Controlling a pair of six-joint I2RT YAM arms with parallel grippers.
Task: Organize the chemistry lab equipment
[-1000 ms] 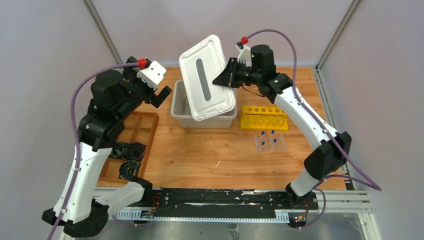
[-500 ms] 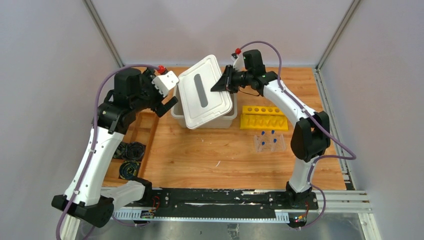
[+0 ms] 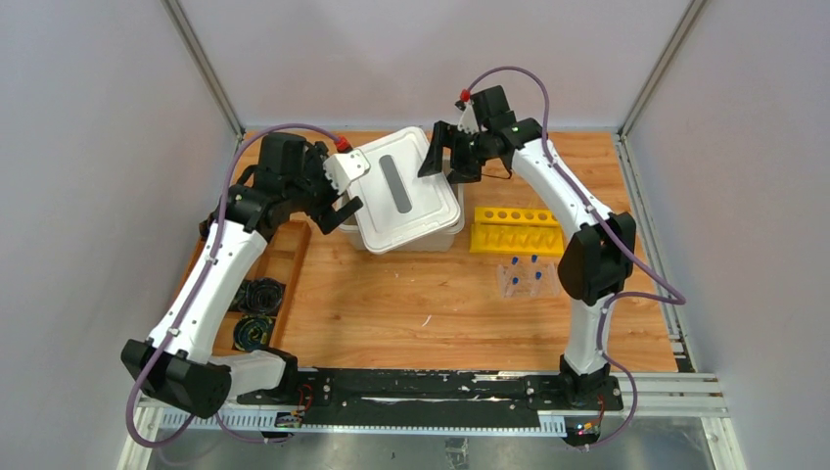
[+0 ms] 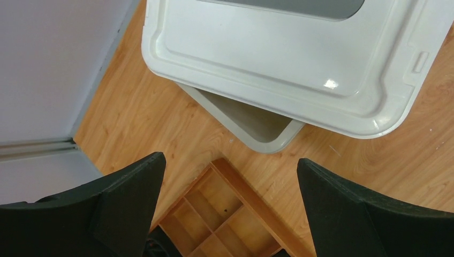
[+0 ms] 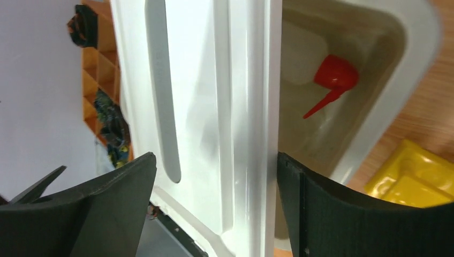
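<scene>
Bright, even light from overhead, so shadows on the wooden surface [image 3: 411, 299] stay soft and short. Top view's pretty sharp. There's a little glare spot on the white lid [image 4: 289, 53] in the left wrist view. Right wrist view is softer: lid nearly blown out up close, and the red scoop [image 5: 334, 75] with its thin handle looks fuzzy.

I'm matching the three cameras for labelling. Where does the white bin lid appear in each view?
Top external: the white lid is at centre back, lying askew on the bin.
Left wrist: the lid runs across the top, with a bin corner showing beneath.
Right wrist: the lid fills the left and middle, with the bin's open part to its right.
Shared landmark: the bin.
</scene>
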